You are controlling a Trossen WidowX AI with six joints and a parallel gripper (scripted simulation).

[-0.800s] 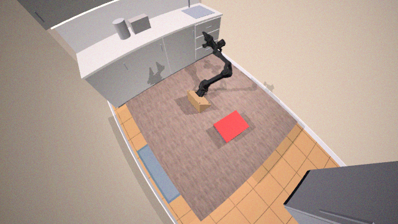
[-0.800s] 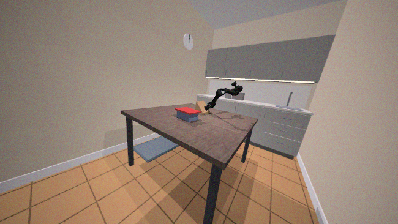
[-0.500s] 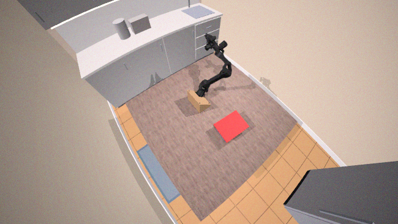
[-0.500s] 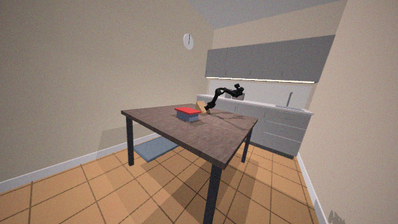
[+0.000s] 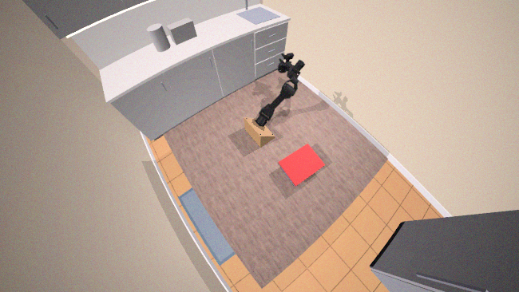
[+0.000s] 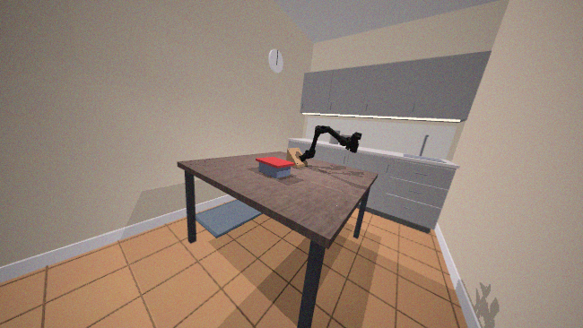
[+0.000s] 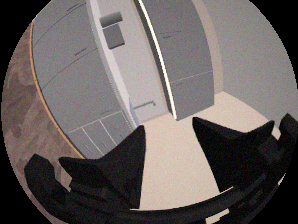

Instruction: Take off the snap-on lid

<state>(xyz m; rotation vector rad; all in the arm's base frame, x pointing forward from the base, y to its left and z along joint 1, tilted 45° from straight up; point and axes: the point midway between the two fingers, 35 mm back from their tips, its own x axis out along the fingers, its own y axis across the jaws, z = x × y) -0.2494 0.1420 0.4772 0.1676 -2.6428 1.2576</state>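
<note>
The red lid [image 5: 301, 164] [image 6: 274, 161] lies flat on top of the blue-grey storage box [image 6: 269, 169], which stands on the brown table [image 5: 239, 191] [image 6: 296, 197]. In the top view the lid hides most of the box. My gripper [image 7: 169, 125] is partly open, with nothing between its fingers. It is raised well away from the box, on the far side of the arm's base, toward the kitchen drawers. The wrist view shows neither lid nor box.
The black arm [image 5: 275, 104] [image 6: 314, 141] rises from beside a tan wedge-shaped block [image 5: 254, 131] [image 6: 293, 157], which stands near the box. A kitchen counter [image 5: 217, 35] with a grey cylinder [image 5: 160, 39] and a grey cuboid [image 5: 184, 33] runs behind the table.
</note>
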